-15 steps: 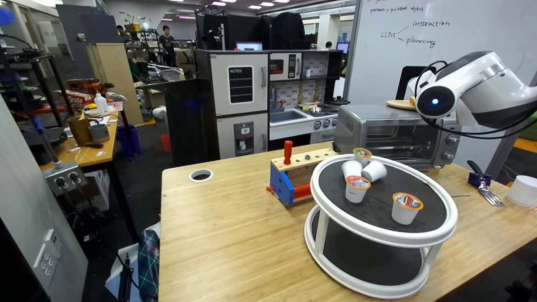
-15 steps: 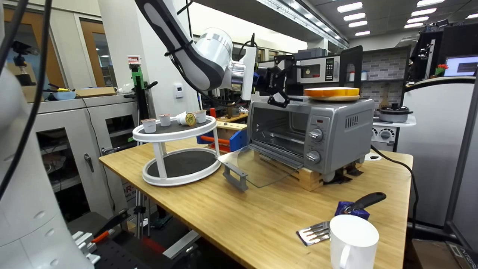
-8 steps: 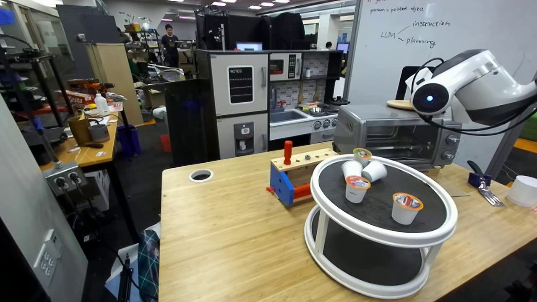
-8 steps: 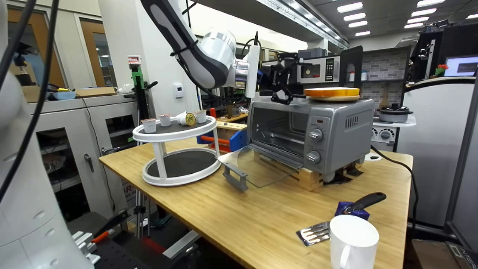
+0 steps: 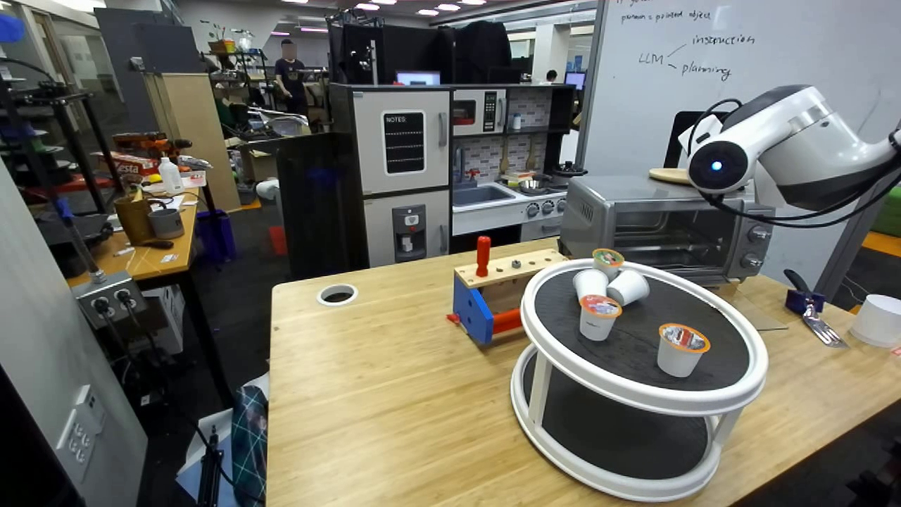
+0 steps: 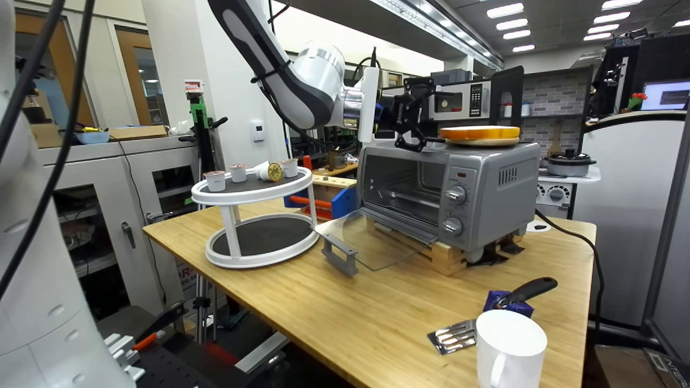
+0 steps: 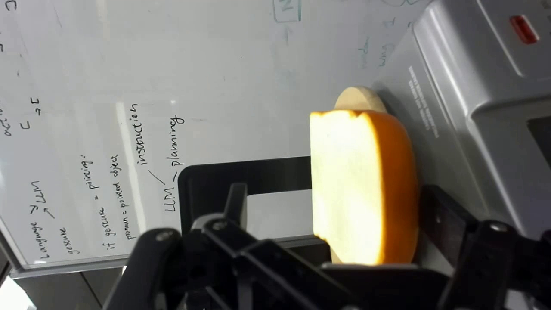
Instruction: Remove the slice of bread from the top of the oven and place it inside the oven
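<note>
I'm hovering the gripper (image 6: 439, 117) just left of the slice of bread (image 6: 480, 132) in an exterior view, its 2 fingers (image 7: 447, 226) standing wide apart and gripping nothing! The slice is sitting on a pale wooden board (image 5: 669, 175), right up on top of the oven (image 6: 469, 199). Down front, the glass door (image 6: 372, 248) is hanging lowered, stretching out over the tabletop (image 6: 323, 302).

The robot's white arm (image 6: 322, 73) wears dark grey panels (image 6: 317, 109), with a silver collar (image 6: 353, 106) and flat white plate (image 6: 368, 105) at the wrist. A blue light (image 5: 716, 166) glows in a round black joint cap (image 5: 704, 181). Thick black cables (image 6: 74, 102) pass the white base (image 6: 46, 258), marked by oval recesses (image 6: 56, 309). The gripper (image 6: 439, 117), angular and black, shows silvery screw heads (image 7: 498, 226) in the wrist view.
</note>
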`<action>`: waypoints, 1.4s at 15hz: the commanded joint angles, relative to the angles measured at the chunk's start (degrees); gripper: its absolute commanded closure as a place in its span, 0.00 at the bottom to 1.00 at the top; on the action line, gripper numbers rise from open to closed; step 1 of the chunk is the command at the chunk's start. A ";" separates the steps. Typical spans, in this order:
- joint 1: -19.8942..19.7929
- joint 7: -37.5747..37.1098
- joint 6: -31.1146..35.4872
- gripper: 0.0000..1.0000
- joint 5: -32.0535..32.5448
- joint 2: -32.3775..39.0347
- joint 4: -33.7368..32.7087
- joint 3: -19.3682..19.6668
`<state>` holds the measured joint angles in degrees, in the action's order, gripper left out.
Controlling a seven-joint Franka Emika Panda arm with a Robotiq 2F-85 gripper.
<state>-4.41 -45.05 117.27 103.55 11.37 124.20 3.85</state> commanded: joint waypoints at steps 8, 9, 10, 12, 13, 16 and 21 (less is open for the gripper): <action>-1.13 1.88 3.85 0.41 -2.56 0.80 -1.47 -0.42; -1.15 1.89 4.38 0.48 -2.82 0.86 -1.45 -0.38; -1.13 2.03 4.64 0.55 -3.28 0.83 -1.42 -0.36; -1.08 2.15 5.04 0.70 -3.73 0.70 -1.31 -0.35; -1.07 2.16 5.27 0.75 -3.93 0.65 -1.29 -0.35; -1.00 2.32 5.73 0.98 -4.53 0.59 -1.29 -0.34; -0.88 2.30 5.52 0.99 -5.06 0.42 -1.21 -0.32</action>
<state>-4.52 -44.61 121.74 99.56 11.54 123.93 3.85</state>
